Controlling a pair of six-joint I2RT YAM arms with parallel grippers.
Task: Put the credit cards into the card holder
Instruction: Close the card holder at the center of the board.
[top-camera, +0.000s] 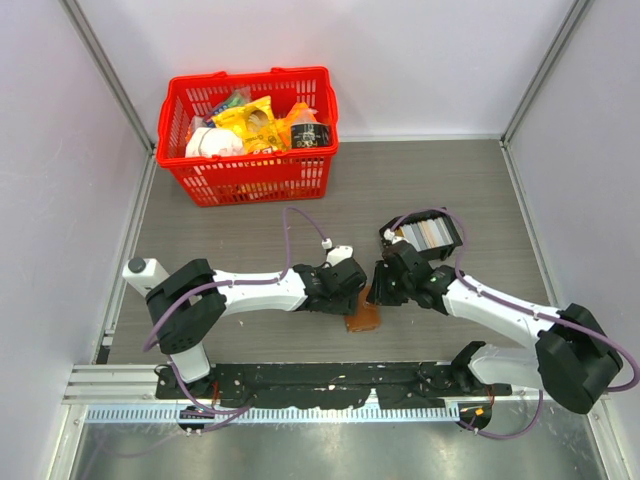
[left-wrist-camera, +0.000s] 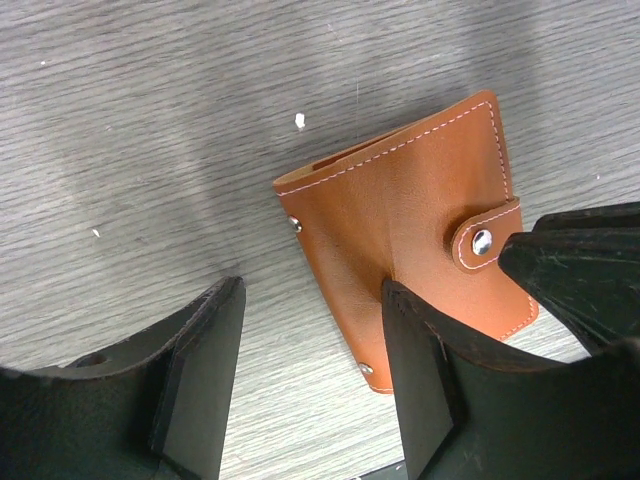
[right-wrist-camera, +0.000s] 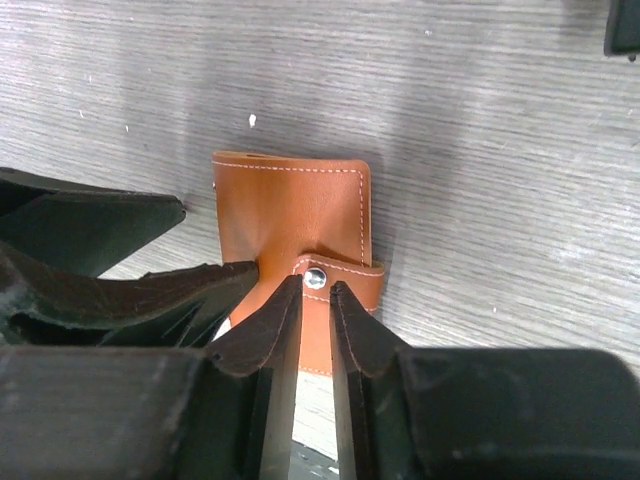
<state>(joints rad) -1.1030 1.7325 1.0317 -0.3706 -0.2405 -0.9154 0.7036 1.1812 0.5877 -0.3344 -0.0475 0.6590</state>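
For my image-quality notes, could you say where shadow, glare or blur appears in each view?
Top external: even light, sharp, card holder mostly hidden. Left wrist: soft shadow bands across the table, snap glinting, fingers slightly soft. Right wrist: the same shadows, near fingers blurred.

1. A brown leather card holder (left-wrist-camera: 405, 235) lies closed on a grey wood-grain table (left-wrist-camera: 150, 120), right of the frame's centre, tilted so its top edge rises toward the upper right.
2. White stitching runs along its edges, and a snap tab (left-wrist-camera: 487, 240) with a metal stud wraps over its right side.
3. Two small metal studs show on its left edge, one near the top and one near the bottom.
4. The left gripper (left-wrist-camera: 310, 385) fills the lower frame, its two dark fingers (left-wrist-camera: 200, 370) spread apart; the right one overlaps the card holder's lower part.
5. The black tip of the other gripper (left-wrist-camera: 580, 275) enters from the right edge, reaching the snap tab.
6. A few white specks dot the table at upper centre and left.
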